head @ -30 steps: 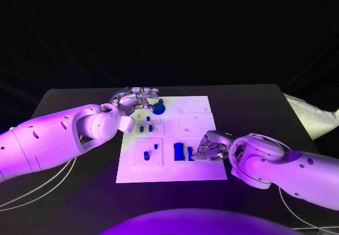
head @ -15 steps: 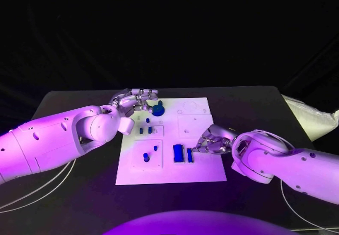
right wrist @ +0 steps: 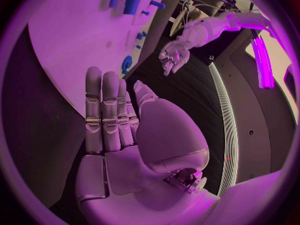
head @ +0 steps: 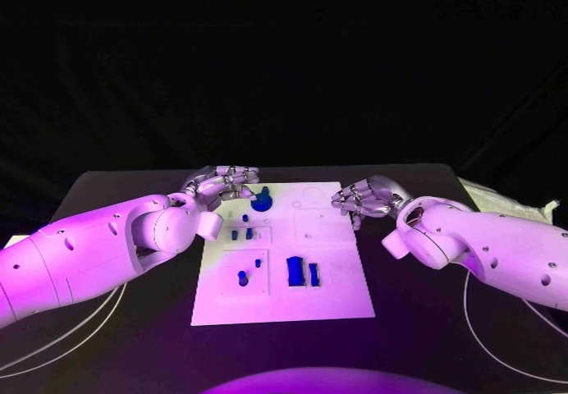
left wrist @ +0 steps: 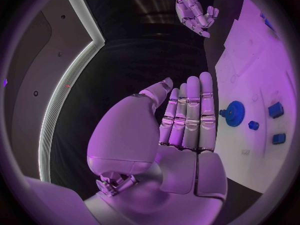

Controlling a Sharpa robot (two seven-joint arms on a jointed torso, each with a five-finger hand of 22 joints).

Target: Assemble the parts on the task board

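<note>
Task board point(head: 284, 308) carries several seated blue parts point(head: 303, 272); upper-right recesses look unfilled. Left robot hand point(head: 222, 182) and right robot hand point(head: 364, 197) both released, grasping nothing

a black table point(head: 130, 176) carries the white task board point(head: 337, 300).

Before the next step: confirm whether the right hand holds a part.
No. The right hand shows flat fingers and a bare palm, holding nothing.

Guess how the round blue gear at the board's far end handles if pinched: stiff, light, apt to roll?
The blue gear looks like moulded plastic, so probably stiff and light. Its toothed rim should resist slipping. Lying flat on the task board, it probably won't roll unless tipped on edge.
</note>
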